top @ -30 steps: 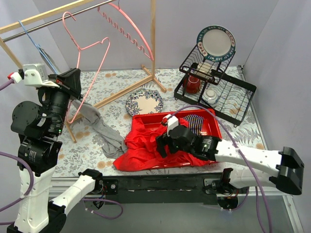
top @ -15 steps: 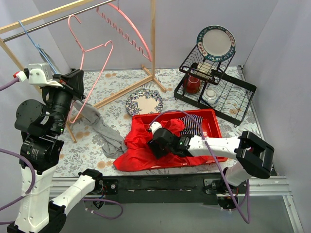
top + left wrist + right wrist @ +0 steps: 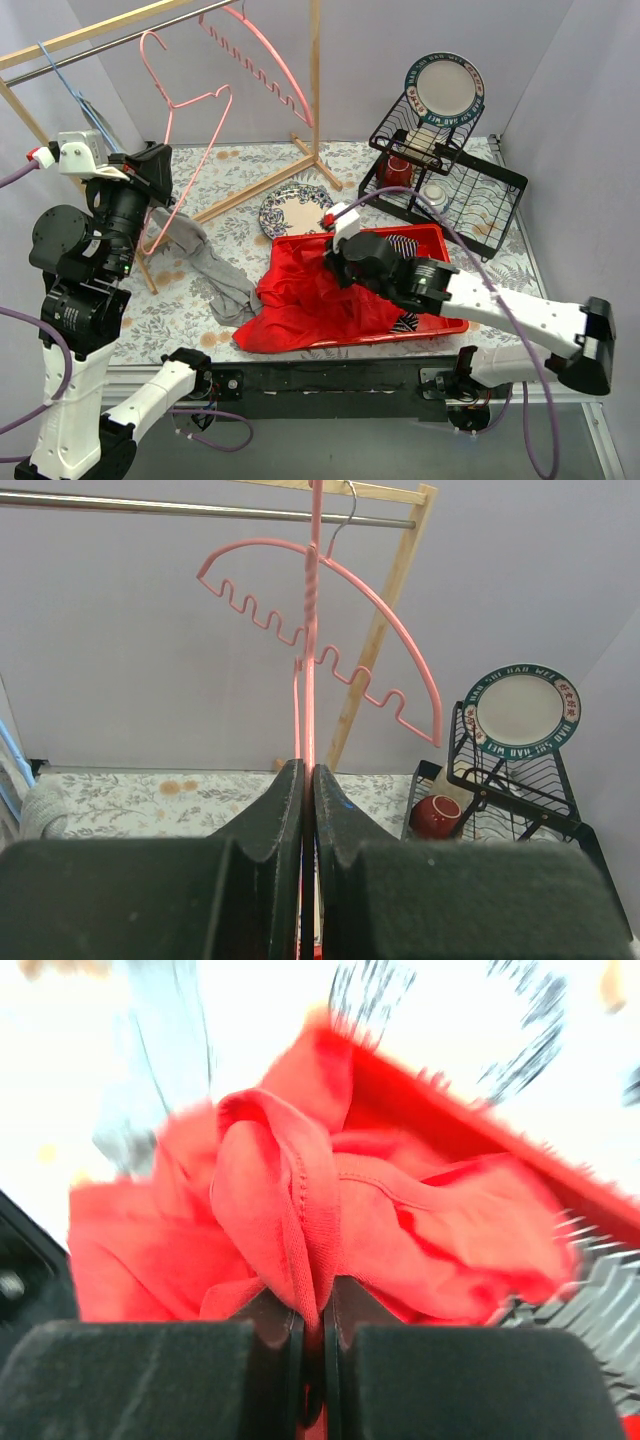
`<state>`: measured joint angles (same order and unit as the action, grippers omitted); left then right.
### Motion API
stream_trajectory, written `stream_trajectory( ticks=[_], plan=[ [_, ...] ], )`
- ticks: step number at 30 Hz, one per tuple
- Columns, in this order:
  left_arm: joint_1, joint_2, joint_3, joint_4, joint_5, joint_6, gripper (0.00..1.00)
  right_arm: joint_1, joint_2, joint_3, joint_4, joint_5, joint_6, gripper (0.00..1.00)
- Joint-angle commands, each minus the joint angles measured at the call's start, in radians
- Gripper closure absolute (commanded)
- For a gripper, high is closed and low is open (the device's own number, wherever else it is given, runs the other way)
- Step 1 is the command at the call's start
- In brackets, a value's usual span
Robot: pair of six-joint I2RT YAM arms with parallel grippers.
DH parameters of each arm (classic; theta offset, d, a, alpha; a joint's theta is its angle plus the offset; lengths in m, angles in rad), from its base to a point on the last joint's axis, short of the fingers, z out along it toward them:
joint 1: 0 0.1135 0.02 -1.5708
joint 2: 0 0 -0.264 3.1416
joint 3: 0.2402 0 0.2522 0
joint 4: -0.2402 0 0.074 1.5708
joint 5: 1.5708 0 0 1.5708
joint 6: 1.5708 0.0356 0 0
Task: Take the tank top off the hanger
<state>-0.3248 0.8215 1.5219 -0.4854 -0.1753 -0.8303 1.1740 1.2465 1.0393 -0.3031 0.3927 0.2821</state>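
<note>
Left hand [image 3: 308, 780]: fingers together, pinching the wire of a pink hanger [image 3: 308, 710] that rises toward the metal rail [image 3: 150, 500]; a grey garment [image 3: 215, 270] lies crumpled on the counter [image 3: 180, 310] below. Red tank top [image 3: 300, 300]: off the hanger, heaped half in the red tray [image 3: 440, 240] and half on the counter beside it, one stitched fold clamped in the right hand [image 3: 313, 1315]. Far right: black dish rack [image 3: 480, 205] holding an upright green-rimmed plate [image 3: 445, 85], rim lettering too small to read surely; counter floral-printed, walls plain pale grey.
</note>
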Motion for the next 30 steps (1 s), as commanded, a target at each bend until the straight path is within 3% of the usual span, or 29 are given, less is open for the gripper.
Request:
stream_trajectory(
  ticks=[1,6,9,15,21,24,25,28,30],
  plan=[
    [-0.003,0.002,0.047,-0.004,-0.003,0.007,1.00,0.003,-0.107,0.096,-0.100,0.135,-0.060,0.99],
    [-0.003,0.013,0.072,-0.012,-0.003,0.011,1.00,0.003,-0.197,0.116,-0.177,0.294,-0.135,0.99],
    [-0.003,0.021,0.083,-0.015,-0.004,0.011,1.00,0.003,-0.245,0.101,-0.197,0.304,-0.150,0.99],
    [-0.003,0.038,0.089,-0.013,0.007,0.008,1.00,0.003,-0.256,-0.014,-0.111,0.217,-0.130,0.99],
    [-0.002,0.044,0.083,-0.013,0.010,-0.003,1.00,-0.027,-0.128,-0.163,0.053,0.141,-0.100,0.99],
    [-0.003,0.044,0.080,-0.015,0.005,-0.003,1.00,-0.036,-0.027,-0.130,0.027,-0.025,-0.075,0.64],
    [-0.003,0.045,0.080,-0.015,0.005,-0.003,1.00,-0.036,0.002,-0.104,0.009,-0.061,-0.064,0.44],
    [-0.003,0.048,0.090,-0.024,0.003,-0.001,1.00,-0.036,0.007,-0.006,-0.012,-0.178,-0.096,0.28],
    [-0.002,0.047,0.100,-0.027,0.005,-0.003,1.00,-0.036,0.008,0.016,0.027,-0.262,-0.127,0.25]
  ],
)
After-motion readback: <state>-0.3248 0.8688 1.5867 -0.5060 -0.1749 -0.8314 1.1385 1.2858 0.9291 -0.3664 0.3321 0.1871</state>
